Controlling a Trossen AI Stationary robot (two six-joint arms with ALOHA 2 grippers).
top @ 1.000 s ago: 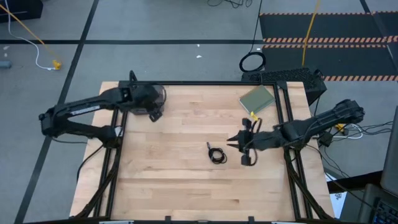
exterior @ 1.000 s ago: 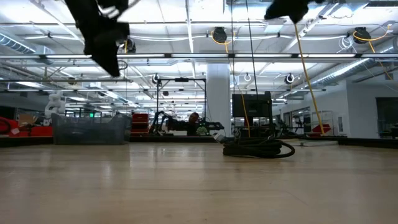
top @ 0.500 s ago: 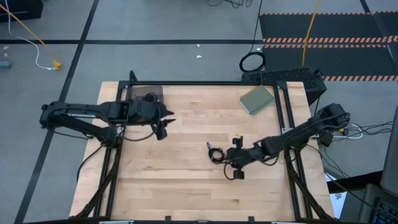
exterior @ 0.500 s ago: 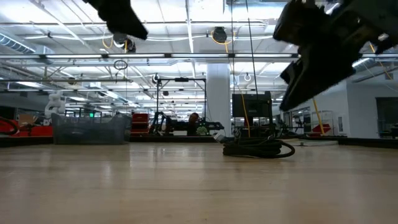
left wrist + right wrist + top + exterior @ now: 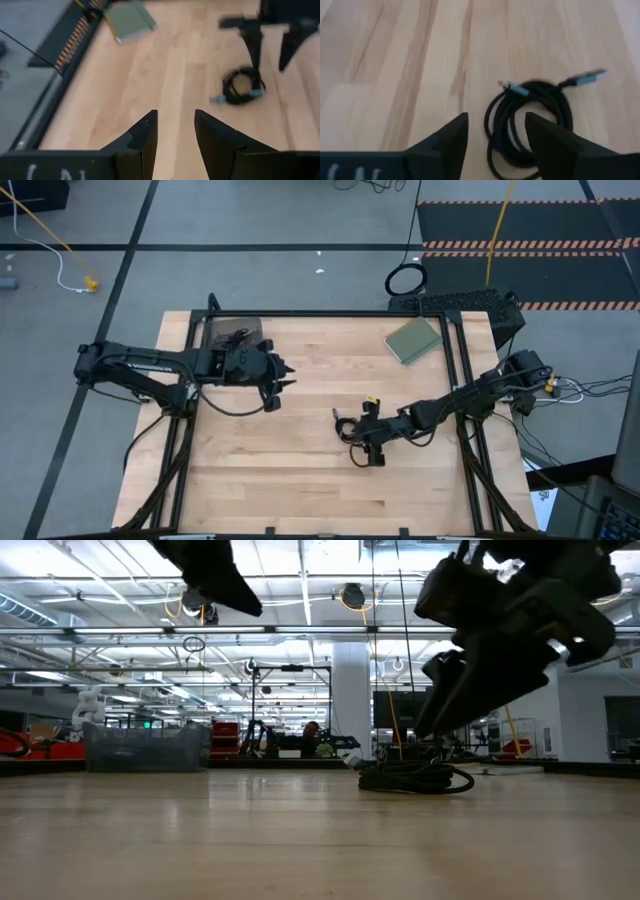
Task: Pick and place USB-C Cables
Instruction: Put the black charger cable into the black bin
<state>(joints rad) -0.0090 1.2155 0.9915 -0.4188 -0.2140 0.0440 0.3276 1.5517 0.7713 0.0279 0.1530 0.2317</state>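
A small black coiled USB-C cable [image 5: 347, 429] with silver plugs lies flat on the wooden table, right of centre. My right gripper [image 5: 358, 445] hangs open just above it. In the right wrist view its fingers [image 5: 451, 132] stand over the near part of the coil [image 5: 555, 97] and are clear of it. My left gripper [image 5: 283, 380] hovers open and empty over the table's left half, pointing toward the cable [image 5: 232, 92]. A clear tray [image 5: 212, 330] at the far left corner holds something dark.
A green pad [image 5: 413, 340] lies at the table's far right. The black frame rails [image 5: 455, 350] run along the table's edges. On the floor beyond the table are a black ring-shaped loop [image 5: 405, 280] and a yellow cord [image 5: 497, 230]. Bare wood spans the near half.
My right gripper has come down and toward the table's left edge, from beside the green pad's near side to just over the black cable. My left gripper has moved from over the clear tray toward the table's right and near side. The cable has stayed where it was.
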